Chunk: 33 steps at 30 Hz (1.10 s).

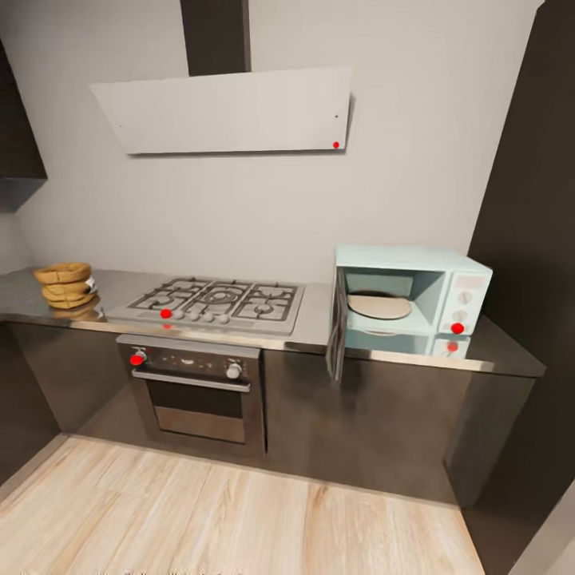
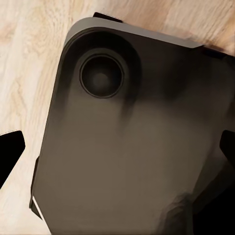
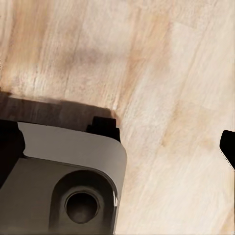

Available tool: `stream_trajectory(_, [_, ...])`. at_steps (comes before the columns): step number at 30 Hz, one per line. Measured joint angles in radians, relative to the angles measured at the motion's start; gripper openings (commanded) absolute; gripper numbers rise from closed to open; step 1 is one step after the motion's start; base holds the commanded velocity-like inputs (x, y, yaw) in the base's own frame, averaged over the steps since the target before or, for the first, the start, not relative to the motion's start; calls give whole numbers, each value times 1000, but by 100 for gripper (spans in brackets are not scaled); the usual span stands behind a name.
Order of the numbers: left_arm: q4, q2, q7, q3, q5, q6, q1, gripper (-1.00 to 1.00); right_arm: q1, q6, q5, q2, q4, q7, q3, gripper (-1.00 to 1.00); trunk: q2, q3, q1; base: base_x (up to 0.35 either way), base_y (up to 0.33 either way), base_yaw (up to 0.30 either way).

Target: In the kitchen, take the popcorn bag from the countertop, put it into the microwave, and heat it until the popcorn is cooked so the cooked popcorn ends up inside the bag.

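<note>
Popcorn bag: I see the small tan-yellow paper sack with bulging folds (image 1: pixel 67 285) standing at the far left end of the shiny grey countertop (image 1: pixel 315 315), left of the steel gas hob (image 1: pixel 216 303). It is well apart from both wrist cameras' scenes, so nowhere near any finger.

Microwave: the small boxy pale-blue microwave (image 1: pixel 411 295) sits on the right part of the worktop, its dark glass door (image 1: pixel 338 326) swung open past the counter's front edge. A round beige turntable plate (image 1: pixel 378 306) lies inside. A red dot shows on its white control panel.

Left fingers: dark tips (image 2: pixel 10 154) at both edges of my left wrist view, spread wide, nothing between them. Below them lies a dark grey rounded base panel with a circular recess (image 2: pixel 132 147).

Right fingers: dark tips (image 3: pixel 228 147) at both edges of my right wrist view, spread wide. Nothing gripped that I can see.

Surface: pale wood plank floor (image 3: pixel 161 73) under both wrists.

Room: dark cabinets, steel oven (image 1: pixel 197 387) beneath the hob, white angled hood (image 1: pixel 228 110) on the pale grey wall.
</note>
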Motion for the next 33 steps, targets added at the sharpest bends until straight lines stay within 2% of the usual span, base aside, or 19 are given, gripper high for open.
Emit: stream_trajectory(33, [0,-1,0,0,0,0,0,100,0,-2,7,1,0,0,2,100,0,0,0,0,0,268])
